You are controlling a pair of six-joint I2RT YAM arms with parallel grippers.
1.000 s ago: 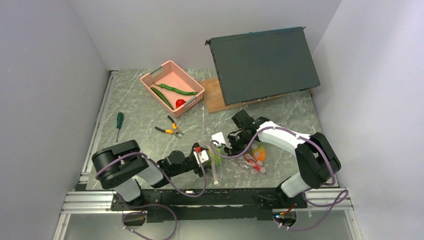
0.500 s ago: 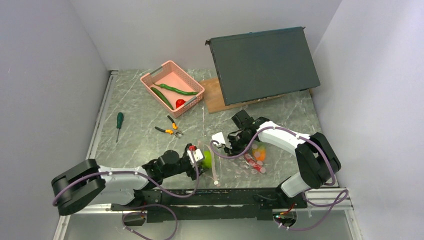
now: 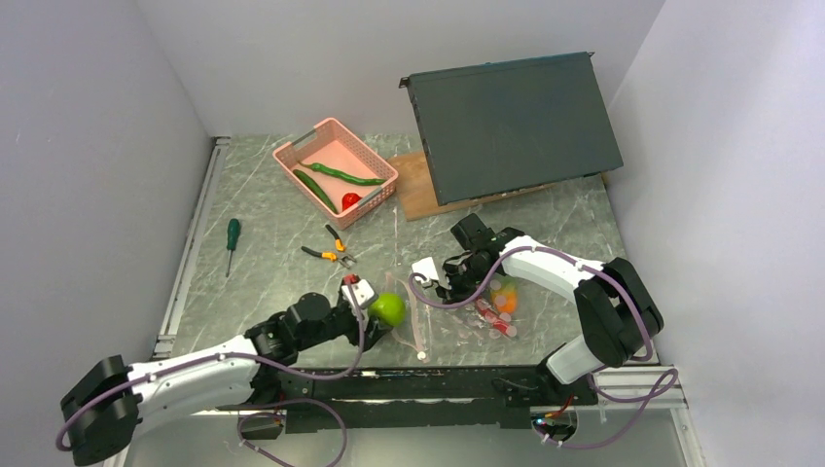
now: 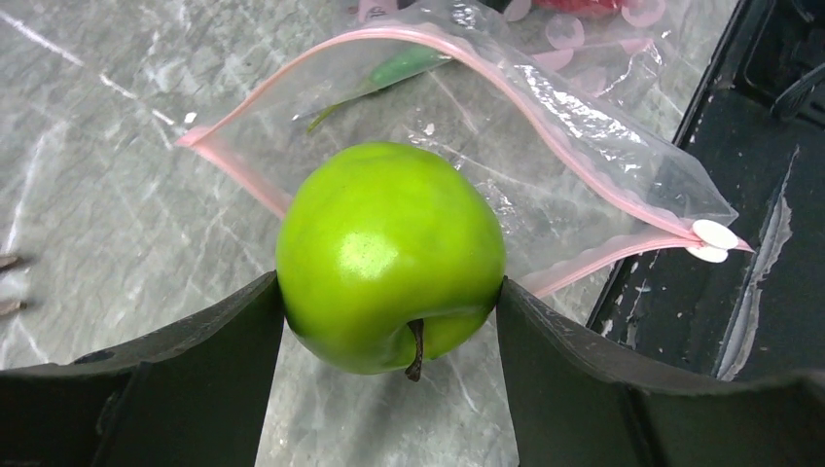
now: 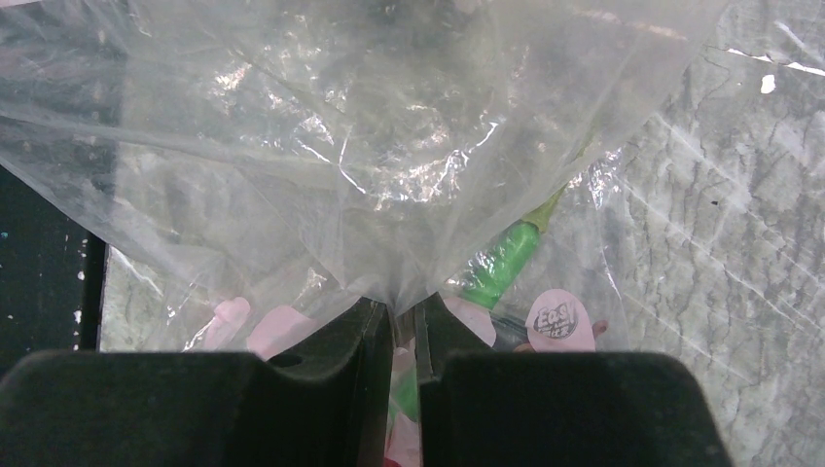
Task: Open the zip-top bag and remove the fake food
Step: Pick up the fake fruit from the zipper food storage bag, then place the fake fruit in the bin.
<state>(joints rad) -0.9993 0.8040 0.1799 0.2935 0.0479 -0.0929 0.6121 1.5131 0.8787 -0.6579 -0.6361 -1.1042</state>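
My left gripper (image 3: 381, 309) is shut on a green apple (image 3: 388, 309), which fills the left wrist view (image 4: 391, 255) just outside the open mouth of the zip-top bag (image 4: 467, 175). The clear bag (image 3: 457, 306) lies at the table's front, its pink zip strip gaping. My right gripper (image 3: 457, 272) is shut on a pinch of the bag's plastic (image 5: 389, 195), holding it up. An orange-green mango (image 3: 503, 293) and a green piece (image 5: 498, 263) remain inside the bag. A cucumber (image 3: 313, 189), a curved green pepper (image 3: 346, 175) and a red piece (image 3: 350, 200) lie in the pink basket.
The pink basket (image 3: 292, 156) stands at the back left. Orange-handled pliers (image 3: 329, 250) and a green-handled screwdriver (image 3: 232, 238) lie on the table's left half. A dark tilted panel (image 3: 516, 122) leans on a wooden board (image 3: 413, 190) at the back. The black front rail (image 4: 759, 195) runs beside the bag.
My left gripper has pulled back to the left out of the bag's mouth with the green apple in it. The right gripper has kept its hold on the bag.
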